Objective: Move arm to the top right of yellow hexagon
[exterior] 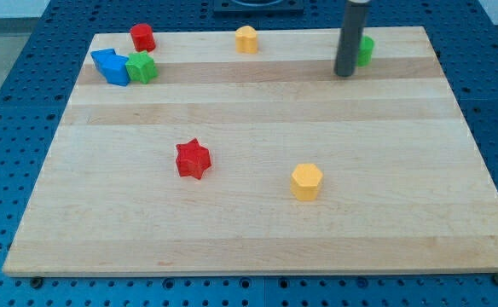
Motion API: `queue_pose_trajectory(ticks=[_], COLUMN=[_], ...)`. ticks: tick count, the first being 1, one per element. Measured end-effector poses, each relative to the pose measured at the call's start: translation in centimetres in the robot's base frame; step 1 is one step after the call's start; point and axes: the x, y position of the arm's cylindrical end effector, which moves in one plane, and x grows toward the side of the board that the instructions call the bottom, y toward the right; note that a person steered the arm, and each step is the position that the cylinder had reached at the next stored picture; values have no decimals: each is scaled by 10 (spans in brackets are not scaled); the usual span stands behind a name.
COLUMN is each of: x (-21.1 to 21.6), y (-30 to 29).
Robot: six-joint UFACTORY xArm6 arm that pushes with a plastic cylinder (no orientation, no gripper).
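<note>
My tip (344, 75) sits at the far right of the wooden board (257, 243), just left of a green block (365, 50) that the rod partly hides. It is a bare rod end with no jaws, holding nothing and, as far as I can tell, pressing on nothing.

The yellow hexagon (306, 182) lies in the near half, right of centre, well apart from my tip. The spot I want is just beyond its far-right corner. I judge the cleanest path is to draw the tip straight toward the near side, drifting slightly left, and stop short so I don't nudge the hexagon.

That lane looks free of blocks. The red star (193, 159) is off to the left of the hexagon. A second yellow block (246, 39), a red block (141, 37), a blue block (111, 66) and a green star (141, 67) all stay near the far edge, away from my route. The board's right edge is well clear of the target spot.
</note>
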Motion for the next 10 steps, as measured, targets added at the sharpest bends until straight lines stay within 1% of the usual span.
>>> queue_pose_trajectory(ticks=[1, 2, 3, 4, 5, 6, 7, 9, 10], x=[-17, -27, -22, 12, 56, 59, 59, 60, 70], y=[22, 23, 24, 21, -1, -47, -66, -73, -72])
